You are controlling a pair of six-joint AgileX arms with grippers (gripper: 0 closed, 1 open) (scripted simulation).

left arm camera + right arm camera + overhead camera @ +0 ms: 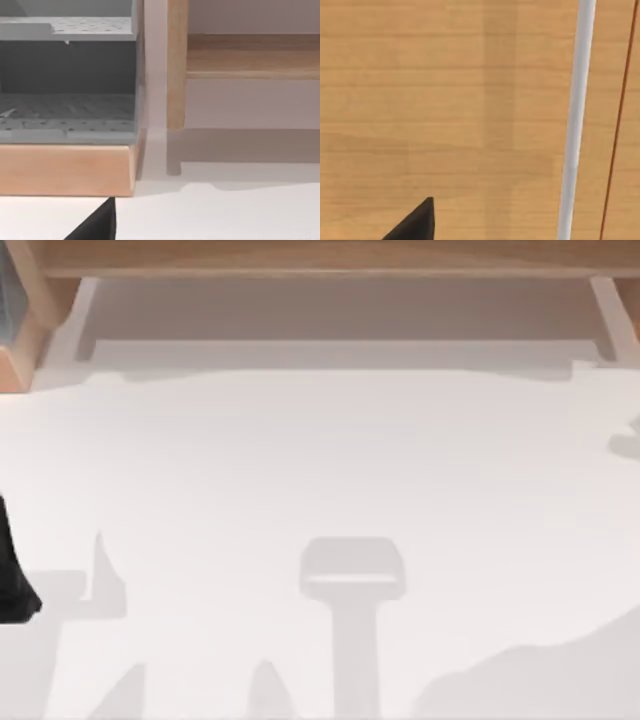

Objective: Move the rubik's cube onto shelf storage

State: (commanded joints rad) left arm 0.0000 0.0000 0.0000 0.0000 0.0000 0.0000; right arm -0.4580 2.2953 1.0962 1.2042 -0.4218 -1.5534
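At the top view's far left edge, a dark part of the left arm [12, 580] is seen low over the white worktop [320, 460]. In the left wrist view, a dark tip of the left end effector [97, 225] is seen just above the worktop; whether it is wide or narrow cannot be told. Beyond it a grey perforated rack [67, 75] is set on a light wooden base [65, 170]. Just beside the rack stands a wooden upright [176, 65], and a shelf board [252, 55] runs from it.

The shelf storage [320, 255] is laid along the far edge of the worktop, spanning the top view from left to right. Its board is raised on side supports, with shaded worktop under it. Grey shadows are cast over the middle and lower right of the worktop.

In the right wrist view, a dark tip of the right end effector [415, 222] is seen against a light-brown wood-grain surface [445, 100]. Its state cannot be told. A white bar [575, 120] and a thin red line [619, 120] cross that surface.
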